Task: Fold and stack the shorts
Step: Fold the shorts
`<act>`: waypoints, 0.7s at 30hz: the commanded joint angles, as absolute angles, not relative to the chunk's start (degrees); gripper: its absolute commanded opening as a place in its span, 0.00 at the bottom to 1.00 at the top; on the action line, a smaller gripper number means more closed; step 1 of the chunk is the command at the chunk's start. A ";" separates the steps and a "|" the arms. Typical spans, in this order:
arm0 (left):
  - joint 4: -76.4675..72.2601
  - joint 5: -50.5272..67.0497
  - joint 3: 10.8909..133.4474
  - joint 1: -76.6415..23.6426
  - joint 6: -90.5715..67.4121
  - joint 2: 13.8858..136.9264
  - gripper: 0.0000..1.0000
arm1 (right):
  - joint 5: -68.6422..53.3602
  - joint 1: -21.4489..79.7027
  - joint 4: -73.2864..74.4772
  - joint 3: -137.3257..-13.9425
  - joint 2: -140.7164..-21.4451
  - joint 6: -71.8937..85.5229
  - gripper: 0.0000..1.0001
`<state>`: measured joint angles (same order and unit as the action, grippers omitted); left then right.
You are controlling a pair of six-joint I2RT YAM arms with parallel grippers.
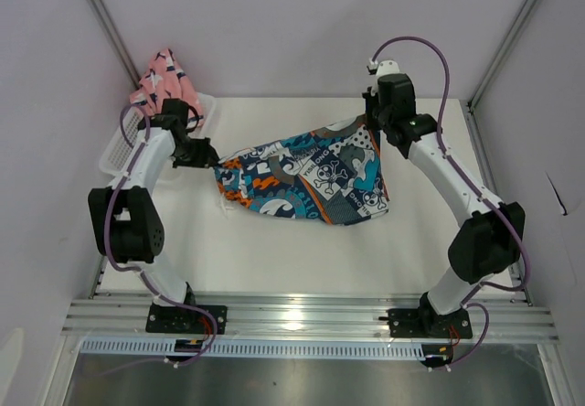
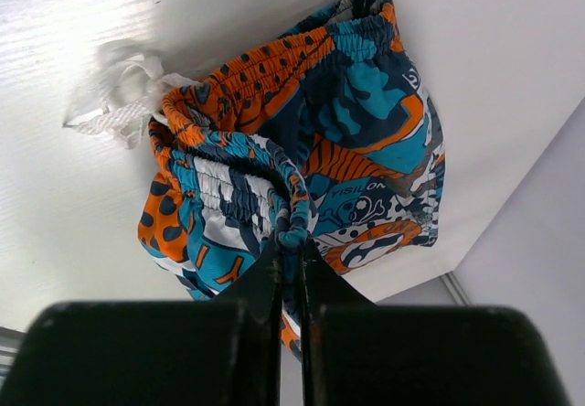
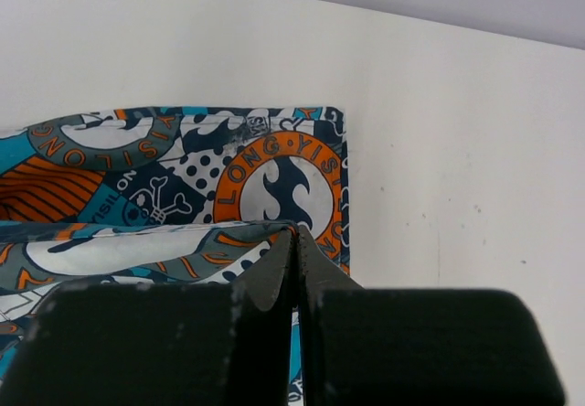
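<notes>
Spread pair of shorts [image 1: 306, 182] stretched across mid-desk between the two arms, waistband end to the left, hem end to the right and rear. Left fingers [image 1: 207, 157] at its left edge, pinched together on the waistband. Right fingers [image 1: 372, 124] at its rear right corner, closed on the hem. Drawstring [image 2: 119, 95] lay on the desk [image 1: 274, 251], beside the waistband. Basket [image 1: 117, 148] stood at the desk's left rear corner, left of the left fingers. Second pair of shorts [image 1: 164, 81] heaped in the basket's rear end, well apart from the first pair.
</notes>
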<state>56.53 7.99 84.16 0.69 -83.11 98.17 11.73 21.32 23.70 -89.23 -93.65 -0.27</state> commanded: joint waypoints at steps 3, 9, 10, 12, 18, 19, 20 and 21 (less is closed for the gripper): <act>56.78 9.75 88.85 2.11 -84.64 101.77 0.00 | 10.02 19.16 19.51 -96.41 -98.25 -1.84 0.00; 57.04 10.81 92.54 2.37 -85.08 105.64 0.00 | 8.09 17.84 19.60 -103.00 -104.66 -2.11 0.00; 57.13 10.98 93.33 2.37 -85.34 106.78 0.00 | 7.65 17.75 19.69 -104.49 -105.55 -2.28 0.00; 56.95 11.16 94.57 2.37 -85.52 107.84 0.00 | 7.56 17.49 19.78 -105.90 -108.26 -2.46 0.00; 56.43 11.25 96.77 2.37 -85.96 111.00 0.00 | 6.15 17.05 18.99 -108.81 -114.07 -1.85 0.00; 56.43 11.16 96.94 2.37 -85.96 111.44 0.00 | 6.07 16.79 18.72 -108.98 -114.60 -1.76 0.00; 56.34 11.16 97.20 2.46 -86.04 112.05 0.00 | 5.98 16.70 18.63 -109.33 -115.13 -1.41 0.00; 56.25 11.16 97.38 2.46 -86.04 112.41 0.00 | 5.45 16.61 18.46 -109.34 -115.57 -1.23 0.00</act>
